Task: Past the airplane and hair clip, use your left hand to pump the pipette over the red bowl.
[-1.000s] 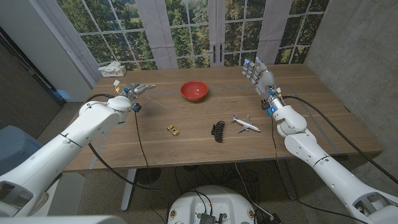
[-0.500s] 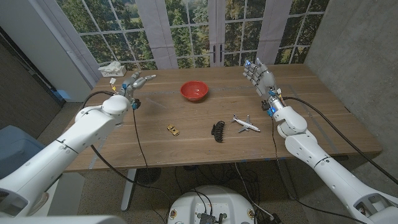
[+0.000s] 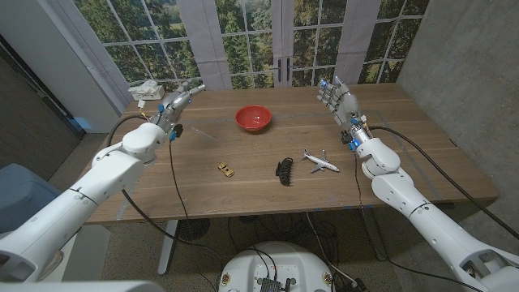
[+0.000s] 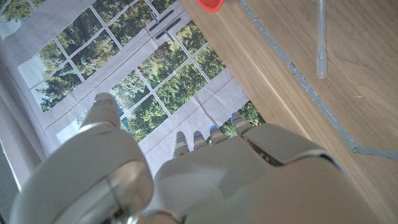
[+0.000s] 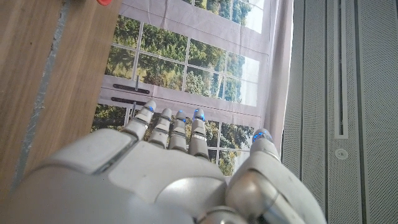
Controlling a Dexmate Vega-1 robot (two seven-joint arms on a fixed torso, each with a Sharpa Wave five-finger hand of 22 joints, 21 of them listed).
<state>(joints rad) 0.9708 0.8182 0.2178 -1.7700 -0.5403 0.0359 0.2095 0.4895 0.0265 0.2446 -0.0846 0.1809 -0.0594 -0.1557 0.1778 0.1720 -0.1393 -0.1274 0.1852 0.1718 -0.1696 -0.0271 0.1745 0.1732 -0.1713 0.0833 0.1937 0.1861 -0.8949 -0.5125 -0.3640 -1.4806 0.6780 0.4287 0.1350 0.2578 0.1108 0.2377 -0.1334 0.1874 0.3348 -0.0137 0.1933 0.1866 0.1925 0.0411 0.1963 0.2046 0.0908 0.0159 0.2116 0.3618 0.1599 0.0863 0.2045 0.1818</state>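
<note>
Head view: one red bowl (image 3: 253, 118) at the far middle of the wooden surface (image 3: 243, 186). One toy airplane (image 3: 321, 161) and one black hair clip (image 3: 283, 170) lie side by side nearer the front, with one small yellow toy car (image 3: 226, 169) to their left. One clear pipette (image 4: 321, 37) lies on the surface in the left wrist view, apart from the hand. Left hand (image 3: 180, 101) is raised at the far left, fingers spread, holding nothing. Right hand (image 3: 336, 96) stands upright at the far right, fingers apart, holding nothing. One white tissue box (image 3: 146, 89) sits at the far left corner.
</note>
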